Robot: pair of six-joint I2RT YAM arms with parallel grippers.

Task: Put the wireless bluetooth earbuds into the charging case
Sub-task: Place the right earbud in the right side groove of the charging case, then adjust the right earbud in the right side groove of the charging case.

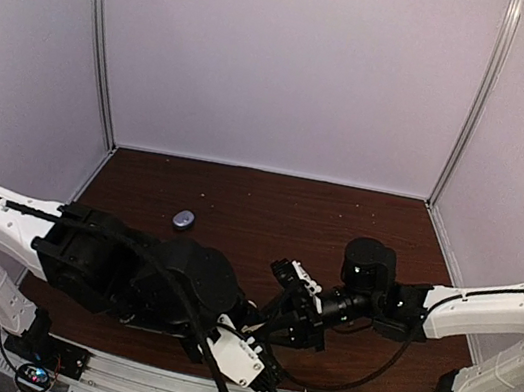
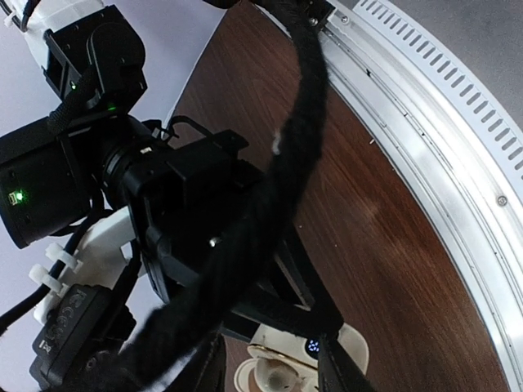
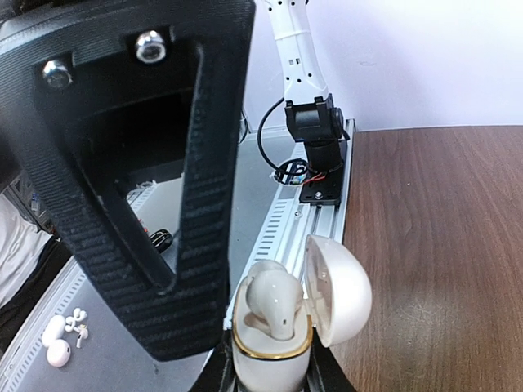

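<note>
Charging case (image 3: 274, 349), cream with a gold rim, stands upright at 6 o'clock in the right wrist view. Its lid (image 3: 339, 290) is swung open toward 3 o'clock. One pale earbud (image 3: 274, 300) sits in the mouth of the case, rounded end up.

Dark fingers (image 3: 214, 374) press the lower body of the case from 9 and 3 o'clock. They belong to the right gripper (image 1: 259, 330), which is closed on the case and holds it over the near edge of the table (image 1: 270, 208), by the metal rail (image 3: 282, 220). In the left wrist view the same case shows at 6 o'clock between the fingers, with small blue lights (image 2: 313, 348) on its front.

The right gripper (image 1: 287, 312) meets the left one at about 6 o'clock in the top view. From its own camera one ribbed black finger (image 3: 196, 204) of the left gripper shows, at 10 o'clock from the case and not touching it. The right gripper stands a little open, with the case between its fingers.

A bluish-purple piece (image 1: 183, 220) lies alone on the table, at 10 o'clock from the grippers and well apart from them. It is too small to say whether it is one earbud or two.

Small white pieces (image 3: 59, 335), some with short stems, lie on a grey surface at 8 o'clock in the right wrist view, beyond the rail. A thick black cable (image 2: 296, 139) crosses the left wrist view.
</note>
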